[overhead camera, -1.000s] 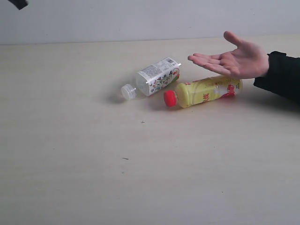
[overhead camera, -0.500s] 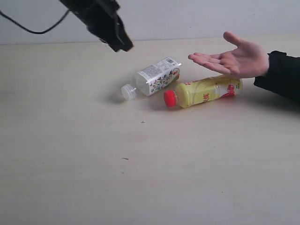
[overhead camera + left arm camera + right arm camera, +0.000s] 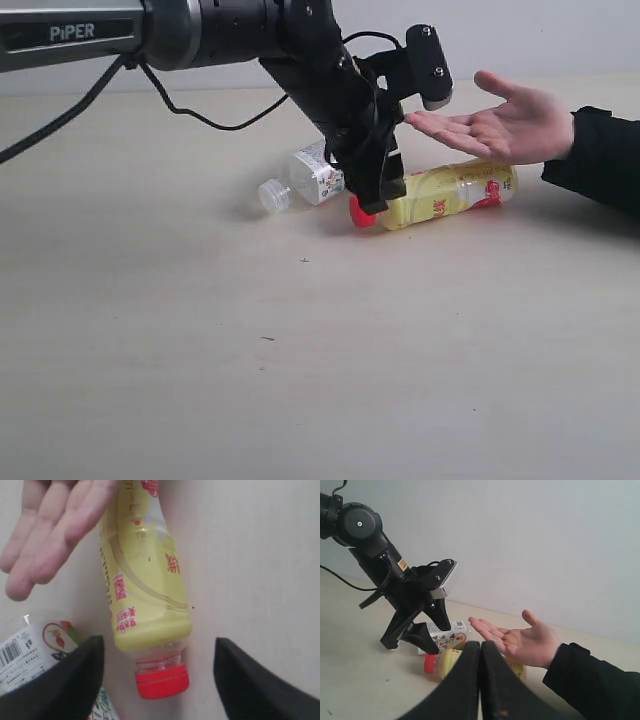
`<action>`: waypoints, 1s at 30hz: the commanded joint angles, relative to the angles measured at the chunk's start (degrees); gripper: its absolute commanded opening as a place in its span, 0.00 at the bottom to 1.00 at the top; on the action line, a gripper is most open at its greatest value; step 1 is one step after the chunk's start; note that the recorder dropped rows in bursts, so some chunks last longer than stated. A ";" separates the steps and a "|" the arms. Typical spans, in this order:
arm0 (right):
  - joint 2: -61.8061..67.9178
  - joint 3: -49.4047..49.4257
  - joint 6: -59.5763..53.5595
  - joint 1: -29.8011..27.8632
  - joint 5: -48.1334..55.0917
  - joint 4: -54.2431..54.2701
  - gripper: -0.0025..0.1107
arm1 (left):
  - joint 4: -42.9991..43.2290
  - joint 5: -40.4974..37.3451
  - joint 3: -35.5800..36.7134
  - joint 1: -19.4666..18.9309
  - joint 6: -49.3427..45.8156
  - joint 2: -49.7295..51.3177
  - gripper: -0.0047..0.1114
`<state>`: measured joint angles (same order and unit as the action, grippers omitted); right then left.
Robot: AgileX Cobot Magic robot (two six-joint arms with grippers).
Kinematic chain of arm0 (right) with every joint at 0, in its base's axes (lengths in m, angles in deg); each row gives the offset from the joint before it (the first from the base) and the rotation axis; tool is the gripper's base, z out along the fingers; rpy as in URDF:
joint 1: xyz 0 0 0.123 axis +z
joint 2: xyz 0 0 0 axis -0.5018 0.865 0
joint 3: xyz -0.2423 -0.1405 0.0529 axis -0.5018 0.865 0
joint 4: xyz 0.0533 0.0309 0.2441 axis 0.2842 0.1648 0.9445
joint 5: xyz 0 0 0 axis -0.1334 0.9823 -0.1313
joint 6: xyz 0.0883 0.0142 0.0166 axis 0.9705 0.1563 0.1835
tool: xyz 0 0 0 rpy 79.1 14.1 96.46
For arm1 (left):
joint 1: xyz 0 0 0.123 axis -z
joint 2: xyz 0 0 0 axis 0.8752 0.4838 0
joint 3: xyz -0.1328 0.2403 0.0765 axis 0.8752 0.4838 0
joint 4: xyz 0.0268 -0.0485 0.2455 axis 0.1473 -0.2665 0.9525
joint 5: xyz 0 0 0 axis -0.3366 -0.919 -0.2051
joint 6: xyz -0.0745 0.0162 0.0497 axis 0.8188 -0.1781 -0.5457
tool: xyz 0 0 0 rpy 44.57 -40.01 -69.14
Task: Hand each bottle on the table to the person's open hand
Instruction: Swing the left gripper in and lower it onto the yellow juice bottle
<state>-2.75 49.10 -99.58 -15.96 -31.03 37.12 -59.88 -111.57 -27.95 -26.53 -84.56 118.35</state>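
Straddling the red-capped neck of the yellow bottle [image 3: 145, 590], robot's left hand [image 3: 157, 650], jaws apart, gripping nothing, bottle lying on the table [image 3: 300, 350] beside the person's open hand [image 3: 505, 125] at far right, squarish bottle [image 3: 312, 172] just left of it, right hand [image 3: 480, 680] closed, empty

Exterior cam sits high over the table [image 3: 300, 380], mid distance, facing the left claw [image 3: 380, 195] side-on. Left wrist cam looks straight down, close, the yellow bottle [image 3: 145, 590] right below that claw. Right wrist cam watches from further back; all share bottle and hand [image 3: 510, 125].
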 commanded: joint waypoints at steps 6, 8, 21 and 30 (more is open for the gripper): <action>-0.16 0.20 -0.13 -0.18 -0.27 -0.16 0.02 | 0.30 6.35 -0.28 1.19 1.05 3.24 0.70; -0.16 0.20 -0.02 -0.18 -0.27 -0.16 0.02 | 0.47 7.14 -0.28 1.19 1.05 3.70 0.70; -0.16 0.20 -0.13 -0.18 -0.38 -0.16 0.02 | 0.23 11.07 -4.98 1.19 5.21 9.39 0.70; -0.16 0.20 -0.02 -0.18 -0.38 -0.16 0.02 | 0.23 10.69 -8.28 1.19 6.68 13.11 0.70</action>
<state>-2.75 49.10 -99.58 -15.96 -31.03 37.12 -59.33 -101.06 -35.60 -25.47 -78.68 130.93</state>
